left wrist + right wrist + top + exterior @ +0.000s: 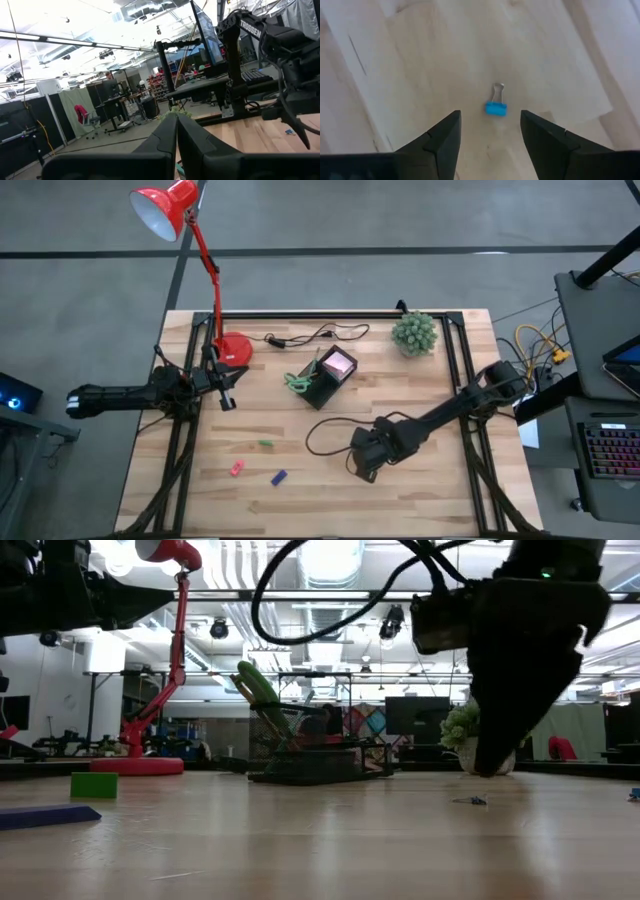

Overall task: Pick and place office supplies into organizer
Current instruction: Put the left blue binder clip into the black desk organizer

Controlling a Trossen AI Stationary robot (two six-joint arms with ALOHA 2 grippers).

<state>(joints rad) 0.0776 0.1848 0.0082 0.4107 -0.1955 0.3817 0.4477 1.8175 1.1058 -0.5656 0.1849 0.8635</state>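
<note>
Even, soft light falls on the wooden table (300,480) from above, leaving only faint shadows beneath the arms. In the low view, bright ceiling lights glare white and turn the right gripper (487,768) into a dark silhouette, while the near tabletop is blurred. The blue clip (496,108) looks soft and washed out.

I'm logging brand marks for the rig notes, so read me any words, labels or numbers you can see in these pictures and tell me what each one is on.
"TROSSEN": white capitals on the right arm, seen from the left wrist view.
No other text can be read: nothing legible on the organizer, the red desk lamp, the blue binder clip, or the wooden table. The keyboard keys are too small to read.
</note>
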